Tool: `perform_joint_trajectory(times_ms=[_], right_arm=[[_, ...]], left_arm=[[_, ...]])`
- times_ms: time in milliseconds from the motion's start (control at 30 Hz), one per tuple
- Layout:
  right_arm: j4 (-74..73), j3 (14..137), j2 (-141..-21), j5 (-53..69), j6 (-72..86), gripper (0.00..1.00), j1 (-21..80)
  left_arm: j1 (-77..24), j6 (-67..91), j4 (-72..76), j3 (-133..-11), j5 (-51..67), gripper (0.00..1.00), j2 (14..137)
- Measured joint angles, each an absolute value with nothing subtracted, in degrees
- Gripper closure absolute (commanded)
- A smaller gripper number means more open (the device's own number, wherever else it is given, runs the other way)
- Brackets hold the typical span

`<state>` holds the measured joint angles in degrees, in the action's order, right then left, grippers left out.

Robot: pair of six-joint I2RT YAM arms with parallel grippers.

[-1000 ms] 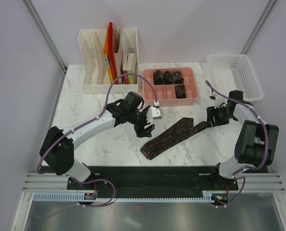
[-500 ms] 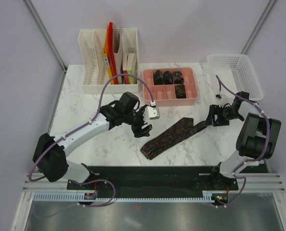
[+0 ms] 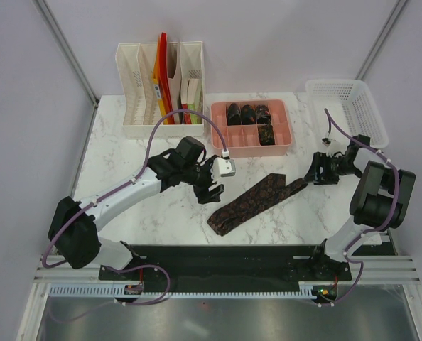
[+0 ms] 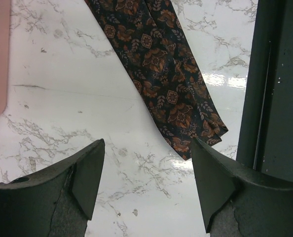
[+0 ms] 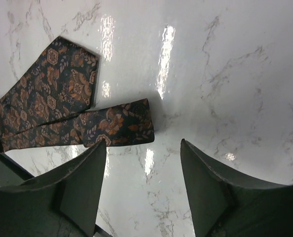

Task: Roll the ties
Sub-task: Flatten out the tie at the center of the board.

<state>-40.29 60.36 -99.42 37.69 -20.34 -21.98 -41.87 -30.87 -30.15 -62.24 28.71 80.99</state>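
Dark brown-black patterned fabric necktie (image 3: 257,201): lies flat, folded, diagonal on white marble tabletop (image 3: 126,149), approx. centre. L gripper (image 3: 212,186): jaws apart, empty, beside tie's wide end. R gripper (image 3: 315,175): jaws apart, empty, at tie's narrow end. Four rolled ties (image 3: 248,114) sit in pink plastic tray (image 3: 218,145).
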Motion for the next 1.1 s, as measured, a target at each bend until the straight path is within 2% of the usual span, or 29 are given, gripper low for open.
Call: perform_joint_trajectory(times_ms=[167,433,933,1100], right_arm=[[-37.36,60.34,-101.34,38.39,-18.33,0.34,-21.89],[-33.89,60.07,-102.83,39.77,-17.5,0.48,-21.21],[-38.46,64.75,-107.61,42.76,-22.04,0.44,-20.99],[-42.33,65.6,-107.96,43.27,-25.08,0.38,-20.99]], left_arm=[[-41.87,-30.87,-30.33,-62.24,28.58,0.22,80.93],[-41.87,-30.87,-30.46,-61.41,27.83,0.22,79.64],[-41.87,-30.87,-30.98,-59.59,26.63,0.21,78.13],[-41.87,-30.89,-31.07,-59.55,26.04,0.21,78.11]])
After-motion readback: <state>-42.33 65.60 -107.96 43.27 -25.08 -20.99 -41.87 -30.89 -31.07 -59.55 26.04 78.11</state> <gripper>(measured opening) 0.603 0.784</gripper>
